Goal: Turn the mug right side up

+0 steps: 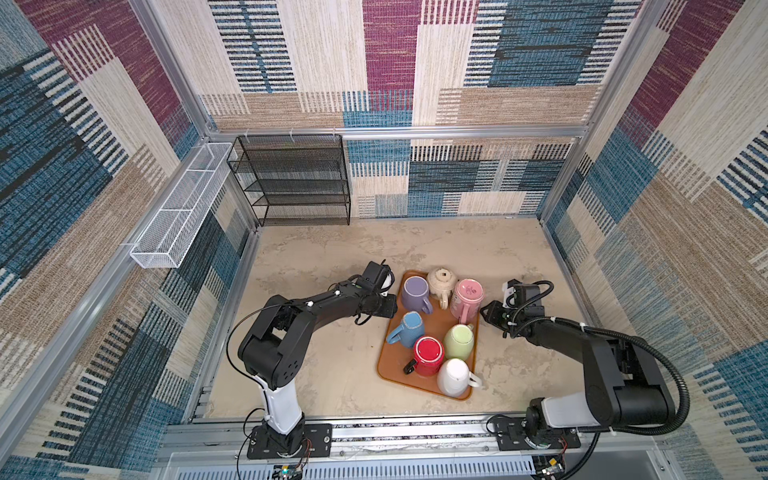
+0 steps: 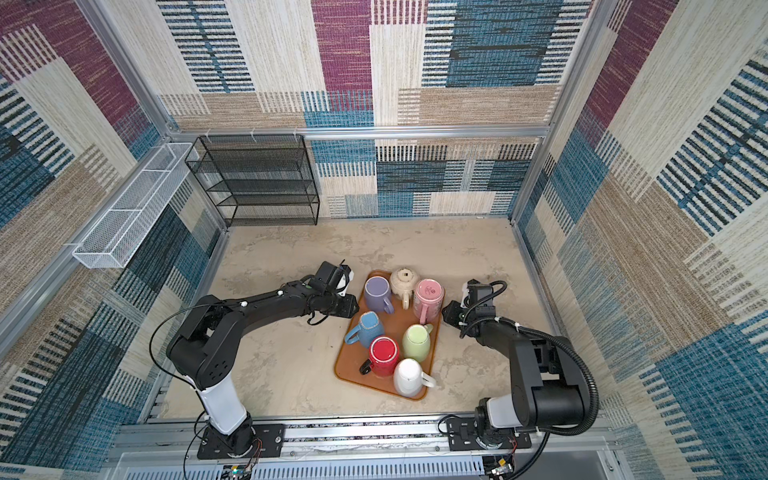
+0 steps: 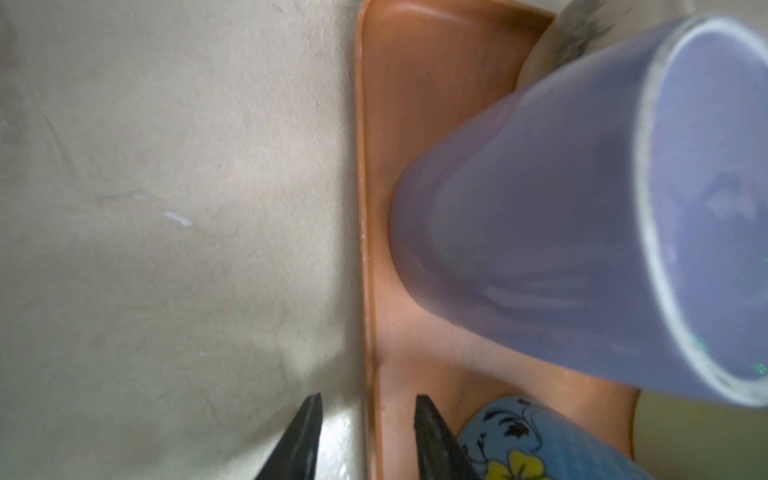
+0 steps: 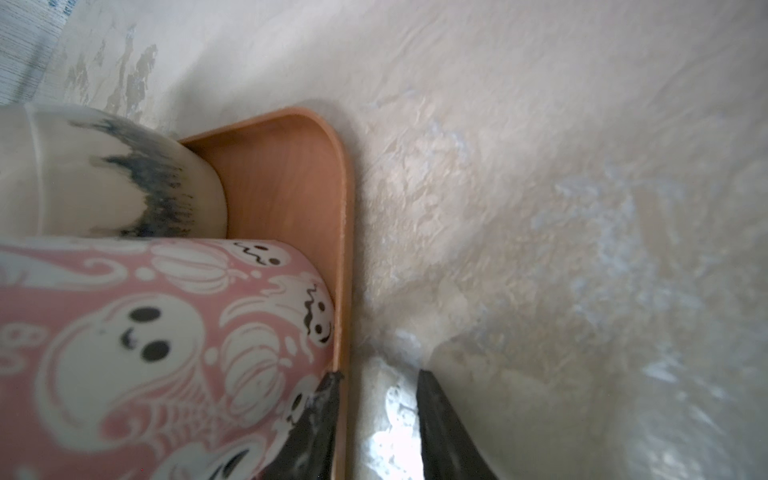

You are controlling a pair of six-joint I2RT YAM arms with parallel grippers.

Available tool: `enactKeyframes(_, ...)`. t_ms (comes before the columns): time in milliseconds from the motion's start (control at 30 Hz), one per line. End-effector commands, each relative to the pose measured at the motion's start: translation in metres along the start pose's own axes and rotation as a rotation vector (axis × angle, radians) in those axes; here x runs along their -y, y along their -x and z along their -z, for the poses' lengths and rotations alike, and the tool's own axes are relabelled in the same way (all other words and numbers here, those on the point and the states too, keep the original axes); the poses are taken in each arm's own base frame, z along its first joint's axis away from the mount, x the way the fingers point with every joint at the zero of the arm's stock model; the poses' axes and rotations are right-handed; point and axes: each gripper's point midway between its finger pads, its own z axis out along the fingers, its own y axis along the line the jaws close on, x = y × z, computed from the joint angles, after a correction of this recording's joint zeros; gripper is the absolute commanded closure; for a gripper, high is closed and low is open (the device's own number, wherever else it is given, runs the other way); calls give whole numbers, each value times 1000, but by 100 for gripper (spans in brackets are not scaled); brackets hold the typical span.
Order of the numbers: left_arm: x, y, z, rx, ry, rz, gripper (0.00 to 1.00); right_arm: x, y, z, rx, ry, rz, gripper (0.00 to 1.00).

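Observation:
Several mugs stand bottom up on an orange tray (image 1: 437,323) (image 2: 397,322): purple (image 1: 415,291), cream (image 1: 441,281), pink (image 1: 467,296), blue (image 1: 410,328), green (image 1: 459,340), red (image 1: 428,355) and white (image 1: 454,376). My left gripper (image 1: 392,307) (image 3: 368,401) is open astride the tray's left rim (image 3: 363,208), beside the purple mug (image 3: 561,228). My right gripper (image 1: 484,311) (image 4: 378,376) is open astride the right rim (image 4: 347,249). Its inner finger (image 4: 320,415) lies against the rim next to the pink ghost mug (image 4: 145,340).
A black mesh shelf rack (image 1: 295,178) stands at the back left. A white wire basket (image 1: 178,212) hangs on the left wall. Patterned walls close in the beige table (image 1: 332,257) on three sides.

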Motion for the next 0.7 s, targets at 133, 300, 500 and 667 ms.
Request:
enactKeyframes(133, 3, 0, -12, -18, -20, 25, 64, -9, -2, -7, -21, 28, 14, 65)
enactKeyframes(300, 0, -4, -16, -27, -6, 30, 74, -10, -7, -14, -45, 17, 22, 66)
enactKeyframes(500, -3, -7, -16, -37, 11, 30, 88, -9, -10, -20, -69, 8, 24, 73)
enactKeyframes(667, -5, -10, -14, -39, 20, 43, 100, -11, -11, -23, -80, 8, 30, 81)
